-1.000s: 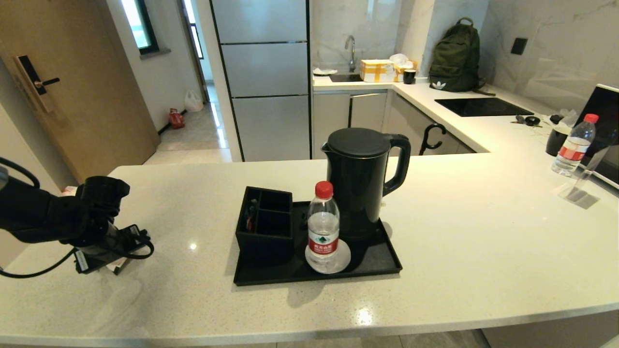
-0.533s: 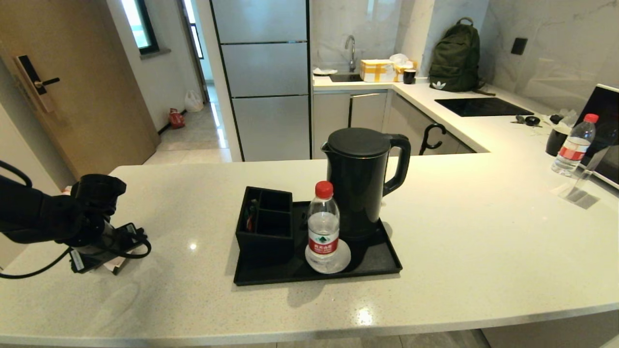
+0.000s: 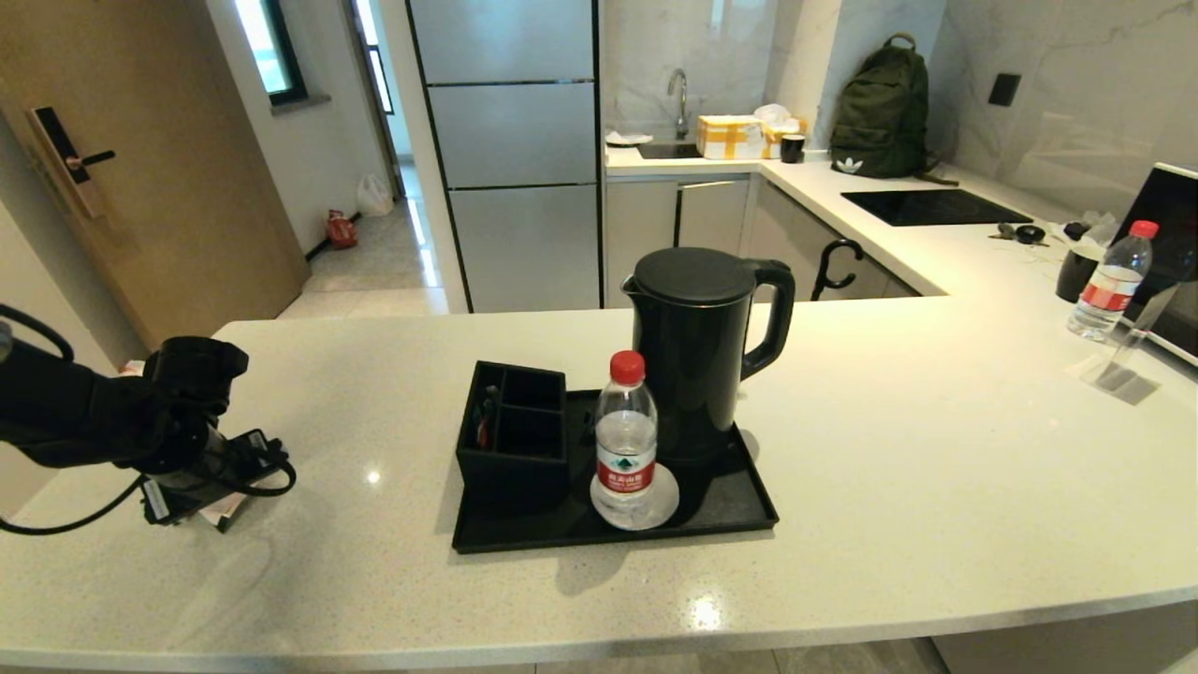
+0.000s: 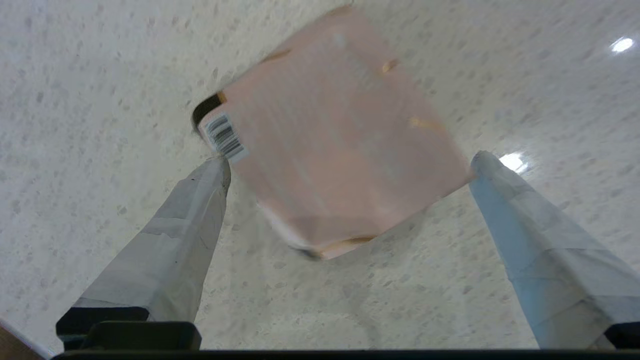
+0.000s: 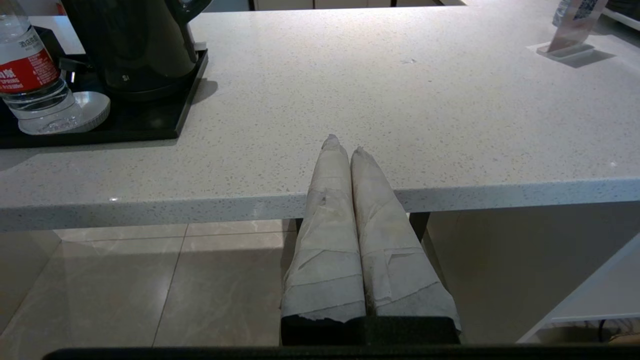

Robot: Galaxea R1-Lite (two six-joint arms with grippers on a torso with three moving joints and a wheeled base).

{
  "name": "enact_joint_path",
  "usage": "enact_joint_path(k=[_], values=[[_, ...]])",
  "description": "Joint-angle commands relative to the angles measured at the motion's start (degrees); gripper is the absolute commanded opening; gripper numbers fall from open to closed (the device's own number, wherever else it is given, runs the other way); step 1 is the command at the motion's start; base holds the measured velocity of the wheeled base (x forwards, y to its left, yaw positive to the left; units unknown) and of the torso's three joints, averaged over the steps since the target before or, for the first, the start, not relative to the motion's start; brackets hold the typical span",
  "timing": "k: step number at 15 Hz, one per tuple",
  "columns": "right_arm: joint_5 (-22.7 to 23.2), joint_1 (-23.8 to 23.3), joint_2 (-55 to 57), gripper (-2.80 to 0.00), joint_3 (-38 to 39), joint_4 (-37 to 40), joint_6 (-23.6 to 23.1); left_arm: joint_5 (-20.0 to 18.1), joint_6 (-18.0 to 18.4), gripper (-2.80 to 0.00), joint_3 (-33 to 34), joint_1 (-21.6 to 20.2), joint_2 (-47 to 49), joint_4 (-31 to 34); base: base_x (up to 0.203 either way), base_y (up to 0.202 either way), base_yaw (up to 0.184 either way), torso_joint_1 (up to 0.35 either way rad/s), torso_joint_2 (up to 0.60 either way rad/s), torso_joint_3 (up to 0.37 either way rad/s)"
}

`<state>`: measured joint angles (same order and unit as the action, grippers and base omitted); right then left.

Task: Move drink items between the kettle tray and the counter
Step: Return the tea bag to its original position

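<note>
The pale speckled desk [image 3: 889, 449] stands in a kitchen with a fridge [image 3: 510, 150] behind it, and near its middle the black tray [image 3: 721, 510] holds the kettle [image 3: 697, 351], a divided box [image 3: 513, 435] and a water bottle [image 3: 625, 440]. By the desk's left edge the left pincer [image 4: 350, 165] hangs spread wide over the pink sachet [image 4: 335, 130] lying flat on the stone, while the right pincer [image 5: 345, 147], fingers pressed together, hangs above the near edge. Against the earlier frames the left arm has barely shifted; all else is unchanged.

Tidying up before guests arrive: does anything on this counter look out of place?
One pink sachet lies alone on the counter, far left of the tray, beneath the open left claw.
</note>
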<state>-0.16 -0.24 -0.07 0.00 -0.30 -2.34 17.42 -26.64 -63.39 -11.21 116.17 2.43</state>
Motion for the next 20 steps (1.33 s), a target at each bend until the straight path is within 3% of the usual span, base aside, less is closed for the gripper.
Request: enact_joint_path(k=[1,9,10,20], values=[[0.0,0.0,0.1,-2.8,0.0,0.0,0.0,0.0,-1.4,0.0,-0.7,-0.1,0.5,0.1,0.0,0.0,0.0,0.0,0.0,0.0],[0.0,0.0,0.1,-2.8,0.0,0.0,0.0,0.3,-3.4,0.0,-2.1,-0.1,2.5,0.1,0.0,0.0,0.0,0.0,0.0,0.0],[0.0,0.0,0.1,-2.8,0.0,0.0,0.0,0.2,-3.5,-2.8,-2.3,-0.1,2.7,0.1,0.0,0.0,0.0,0.0,0.0,0.0],[0.0,0.0,0.1,-2.8,0.0,0.0,0.0,0.3,-3.5,-2.8,-2.6,-0.1,2.4,0.1,0.0,0.0,0.0,0.0,0.0,0.0]])
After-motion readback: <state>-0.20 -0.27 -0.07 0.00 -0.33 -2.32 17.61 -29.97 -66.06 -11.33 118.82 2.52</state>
